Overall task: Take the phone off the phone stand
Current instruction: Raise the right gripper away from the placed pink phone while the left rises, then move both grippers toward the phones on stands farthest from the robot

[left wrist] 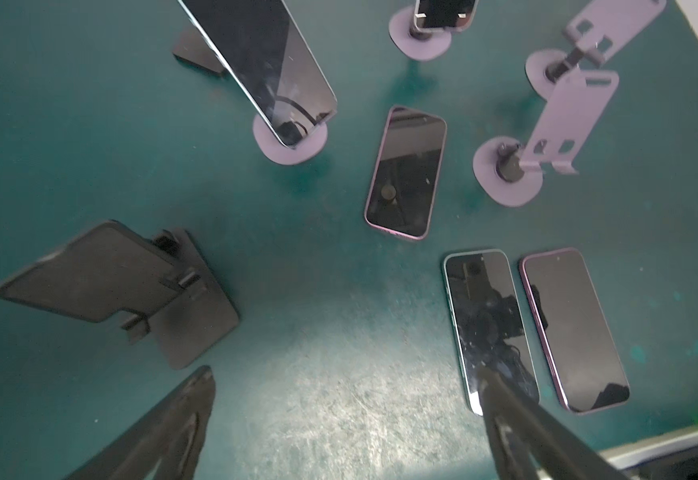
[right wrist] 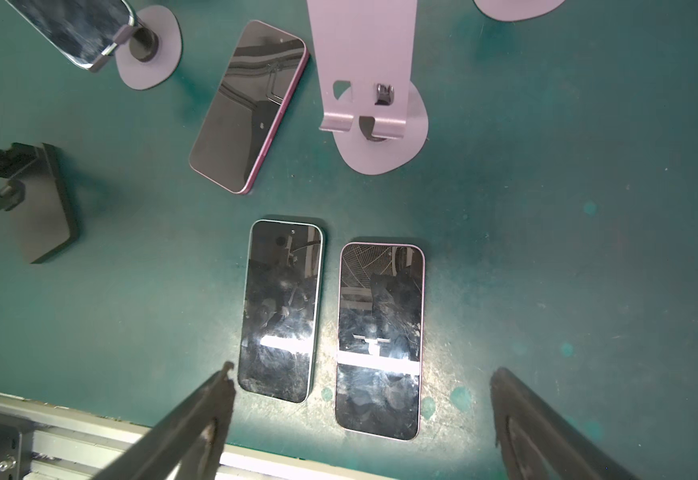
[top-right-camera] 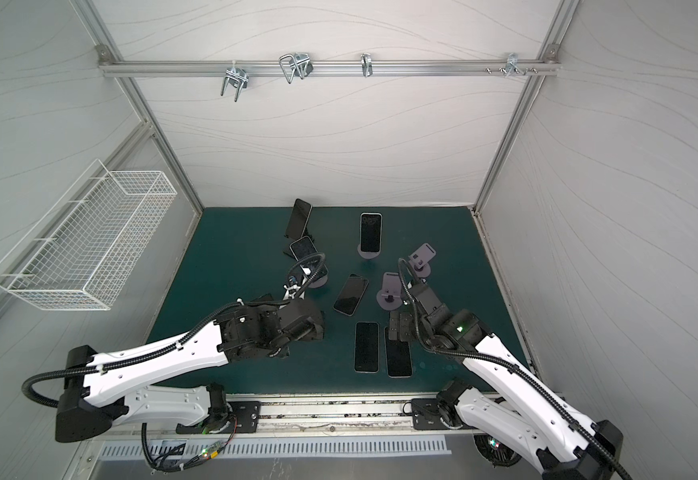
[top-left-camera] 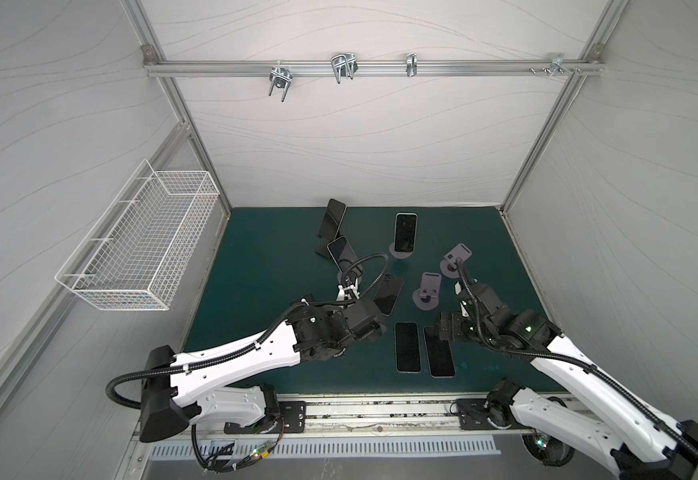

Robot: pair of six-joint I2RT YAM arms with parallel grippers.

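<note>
Three dark-screened phones lean on stands at the back of the green mat: one phone (top-left-camera: 332, 217) on a black stand (top-left-camera: 321, 249), one phone (top-left-camera: 341, 249) (left wrist: 264, 62) on a purple stand (left wrist: 291, 143), and one phone (top-left-camera: 405, 232) on a purple stand (top-left-camera: 397, 254). My left gripper (left wrist: 347, 374) hangs open over bare mat, in front of these, with nothing between its fingers. My right gripper (right wrist: 361, 372) (top-left-camera: 447, 328) is open above the near ends of two flat phones (right wrist: 282, 311) (right wrist: 380, 340), touching neither.
Two empty purple stands (top-left-camera: 457, 254) (top-left-camera: 428, 286) stand at mid right. A third flat phone (top-left-camera: 388, 293) lies mid mat. An empty black stand (left wrist: 110, 282) sits beside my left gripper. A white wire basket (top-left-camera: 143, 245) hangs on the left wall. A metal rail (top-left-camera: 380, 415) lines the front.
</note>
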